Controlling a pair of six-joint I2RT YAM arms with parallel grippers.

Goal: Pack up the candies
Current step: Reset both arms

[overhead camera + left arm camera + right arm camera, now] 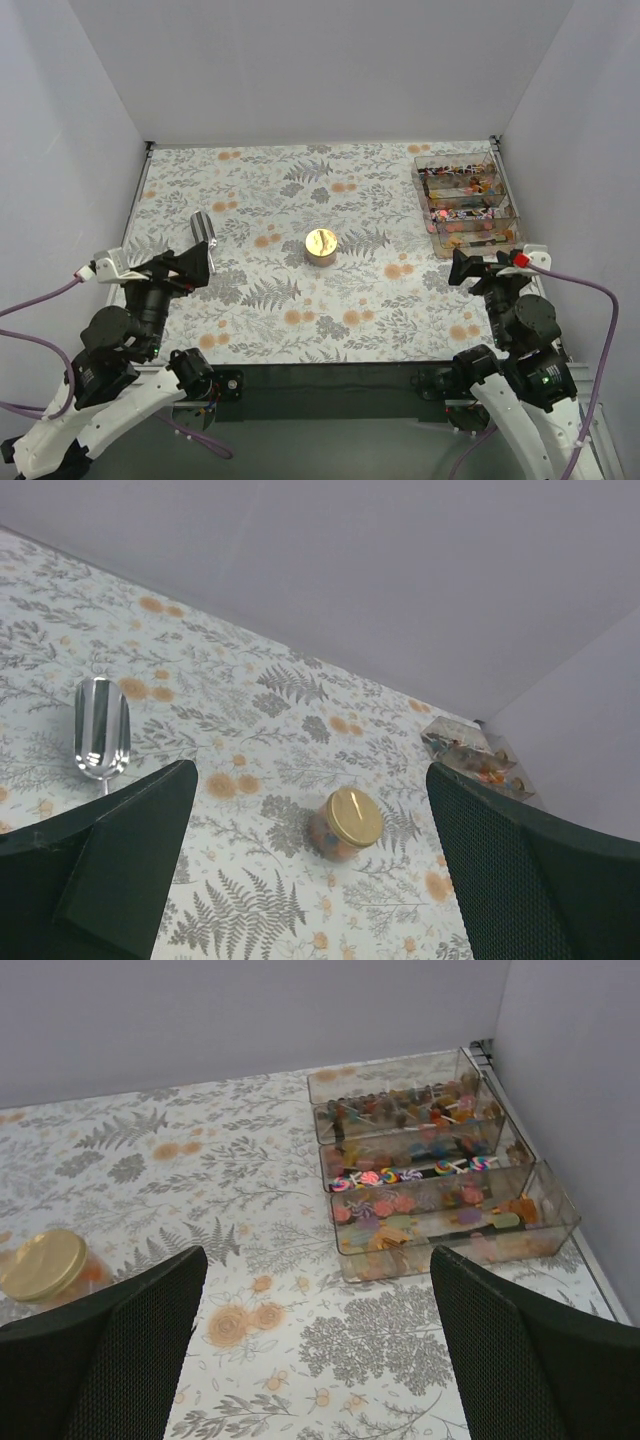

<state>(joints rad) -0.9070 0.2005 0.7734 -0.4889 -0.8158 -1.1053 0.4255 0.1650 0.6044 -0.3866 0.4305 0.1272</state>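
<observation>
The worktop point(260, 300) was shut in by a wall on the left point(70, 150), one at the back point(320, 70) and one on the right point(590, 120). Most of its patterned surface lay bare between them.

At the left, a metal scoop point(202, 228) point(100, 725) lay flat near the left edge, just ahead of the left gripper point(203, 265) point(310, 770). That gripper hung above the worktop with its fingers spread wide, holding and touching nothing.

A jar point(320, 245) point(350, 820) point(42, 1265) with a gold lid stood upright near the middle, well apart from everything else. Something coloured showed through its side, too small to make out.

At the far right corner, a clear box point(455, 152) point(390, 1260) sat close against the right wall and reached almost to the back edge. The candies point(465, 195) point(420, 1175) lay inside it, sorted across its compartments in orange, pink, red and purple. Some were striped swirls on sticks.

The right gripper point(478, 258) point(318, 1260) hovered just short of the box's near end, close to the right edge. Its fingers were also spread wide and held nothing. Bare worktop lay between it and the box.
</observation>
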